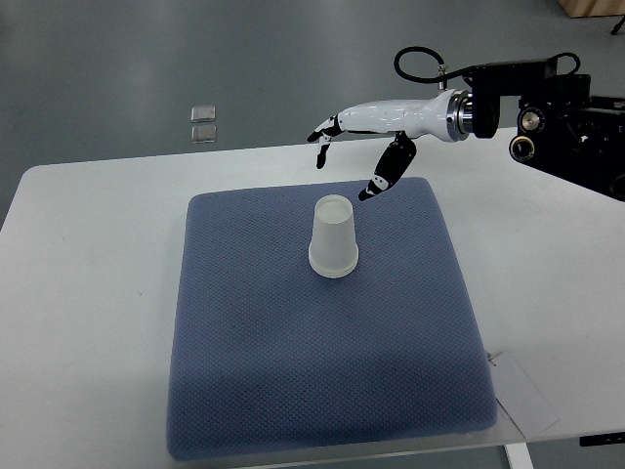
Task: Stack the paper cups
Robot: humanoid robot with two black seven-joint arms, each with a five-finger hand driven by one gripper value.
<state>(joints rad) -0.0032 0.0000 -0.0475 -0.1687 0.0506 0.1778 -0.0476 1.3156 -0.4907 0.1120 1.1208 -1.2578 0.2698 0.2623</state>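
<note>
My right hand [363,137] hangs over the pad's [254,371] far edge, fingers loosely spread and holding nothing, thumb pointing down toward the cup [333,237] just beside it. That cup sits upside down near the pad's middle, wide rim on the fabric, and I judge it feather-light, thin-walled and easy to crush or tip, so I'd pinch it gently across the sides near the closed top. No print or label readable on it.
</note>
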